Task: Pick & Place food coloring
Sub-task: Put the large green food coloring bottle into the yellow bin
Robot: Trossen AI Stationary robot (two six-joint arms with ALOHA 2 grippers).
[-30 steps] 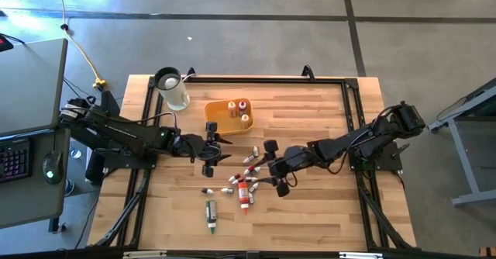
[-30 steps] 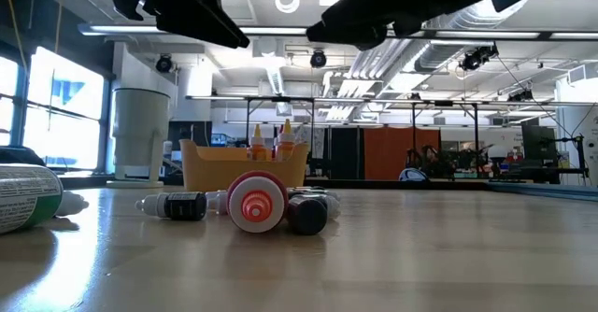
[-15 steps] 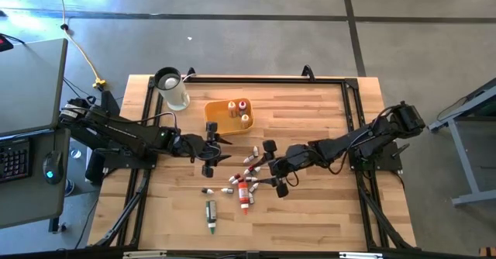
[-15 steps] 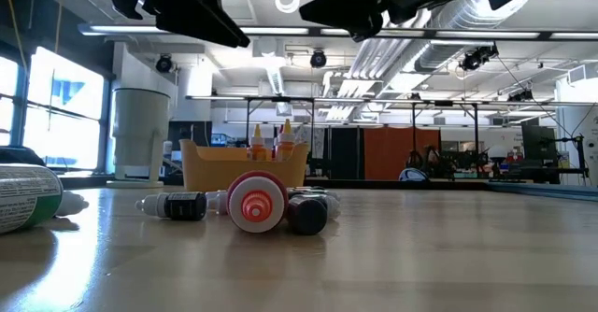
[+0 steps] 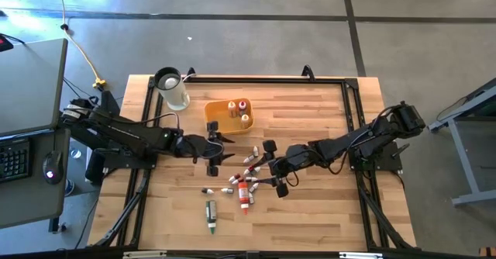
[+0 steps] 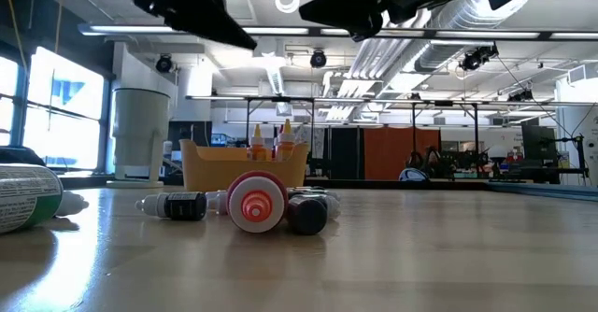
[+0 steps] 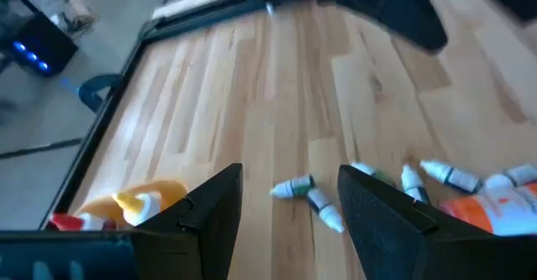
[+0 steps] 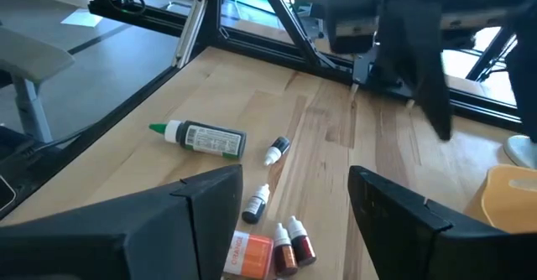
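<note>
The food coloring lies scattered at mid-table: small pale-capped bottles [image 5: 249, 162], a red-orange tube [image 5: 244, 191], a small dark bottle [image 5: 207, 190] and a green tube [image 5: 210, 215]. Three more bottles [image 5: 238, 110] stand in the yellow-orange tray [image 5: 215, 116]. My left gripper [image 5: 215, 151] hovers open to the left of the pile; in its wrist view [image 7: 289, 221] small bottles [image 7: 294, 186] lie ahead of it. My right gripper [image 5: 273, 167] hovers open to the right of the pile; its wrist view [image 8: 294, 230] shows the green tube [image 8: 205, 137] and the red-orange tube [image 8: 252, 255]. Both are raised off the table.
A white jug [image 5: 172, 88] stands at the far left corner, beside the tray. A black frame [image 5: 263, 78] runs along the table's far edge and sides. Bare wood stretches over the right half [image 5: 325, 112] and along the near edge [image 5: 294, 228].
My right gripper has risen a little above the pile and drawn slightly toward the far edge. My left gripper has shifted slightly toward the table's right. The bottles and tubes have stayed where they were.
</note>
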